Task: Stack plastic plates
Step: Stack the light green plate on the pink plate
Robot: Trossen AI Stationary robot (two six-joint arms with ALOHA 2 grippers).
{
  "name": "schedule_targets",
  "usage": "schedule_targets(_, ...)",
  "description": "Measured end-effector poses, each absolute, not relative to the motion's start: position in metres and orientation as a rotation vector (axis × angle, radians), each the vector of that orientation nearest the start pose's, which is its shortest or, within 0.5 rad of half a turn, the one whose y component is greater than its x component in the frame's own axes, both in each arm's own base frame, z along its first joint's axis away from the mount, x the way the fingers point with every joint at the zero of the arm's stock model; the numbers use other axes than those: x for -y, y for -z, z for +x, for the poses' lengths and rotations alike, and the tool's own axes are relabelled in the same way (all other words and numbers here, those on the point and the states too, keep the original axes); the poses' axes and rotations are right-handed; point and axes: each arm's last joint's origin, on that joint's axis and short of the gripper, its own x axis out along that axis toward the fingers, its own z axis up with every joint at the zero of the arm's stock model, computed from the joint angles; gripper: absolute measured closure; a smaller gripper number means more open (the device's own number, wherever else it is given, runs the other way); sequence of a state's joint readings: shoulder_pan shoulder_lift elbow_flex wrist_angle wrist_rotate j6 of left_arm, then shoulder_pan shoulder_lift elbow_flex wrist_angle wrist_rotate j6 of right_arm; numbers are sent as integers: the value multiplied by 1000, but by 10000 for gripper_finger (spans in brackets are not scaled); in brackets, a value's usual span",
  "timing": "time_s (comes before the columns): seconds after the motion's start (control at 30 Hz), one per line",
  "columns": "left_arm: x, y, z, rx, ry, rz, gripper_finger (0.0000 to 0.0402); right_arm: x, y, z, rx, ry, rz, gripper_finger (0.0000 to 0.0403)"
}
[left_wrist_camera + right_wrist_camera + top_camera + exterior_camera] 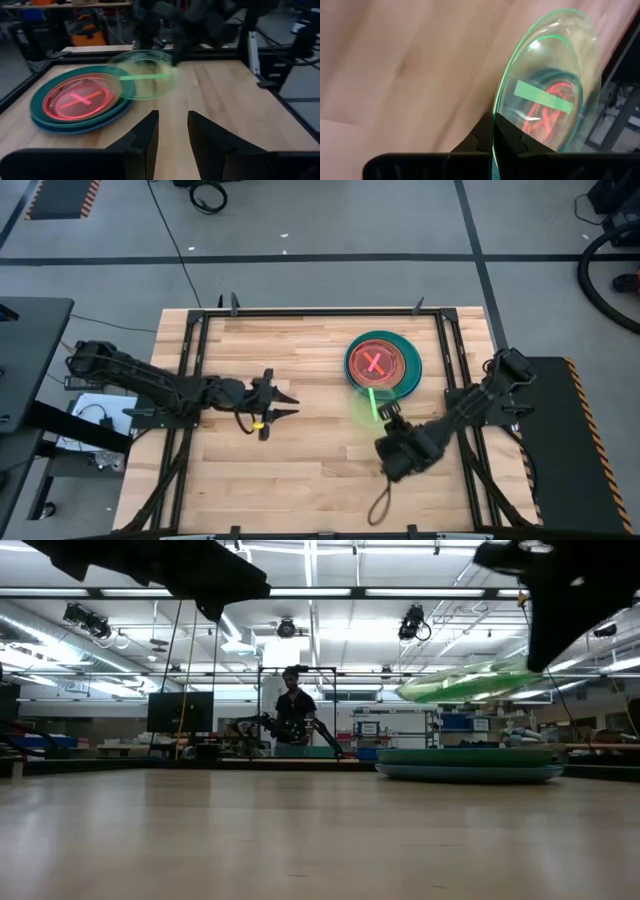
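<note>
A stack of plates (404,370) sits on the table's far right: a large teal plate at the bottom and an orange-pink translucent one marked with an X on top (75,100). The stack also shows in the low view (470,765). My right gripper (388,416) is shut on a lime green translucent plate (366,406) carrying a green strip. That plate hangs tilted just near of the stack (465,682). My left gripper (285,404) is open and holds nothing. It hovers over the table's middle, pointing right at the stack (173,135). My right gripper (493,142) pinches the lime green plate's rim (494,125) between its two fingers, at the edge farthest from the stack. It comes in from the table's near right side. The plate is lifted clear of the table and tilted, its free edge (420,690) over the stack's near rim.
Black frame rails (190,350) run along the table's left, right and far edges. A cable loop (382,505) hangs from the right arm near the near edge. Bare wood (300,470) stretches across the middle and near left. A person (293,710) stands in the room beyond.
</note>
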State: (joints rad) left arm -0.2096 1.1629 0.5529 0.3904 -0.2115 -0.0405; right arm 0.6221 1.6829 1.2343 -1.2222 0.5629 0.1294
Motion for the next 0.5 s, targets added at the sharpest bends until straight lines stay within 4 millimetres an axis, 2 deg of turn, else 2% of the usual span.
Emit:
schedule_targets(0.27,54,-231,238,-245,30,17,290,-93,-217,270,-1498,146,-755,392)
schedule_targets(0.5,51,-231,238,-245,20,37,290,-34,-196,274,-1620,238,-617,392)
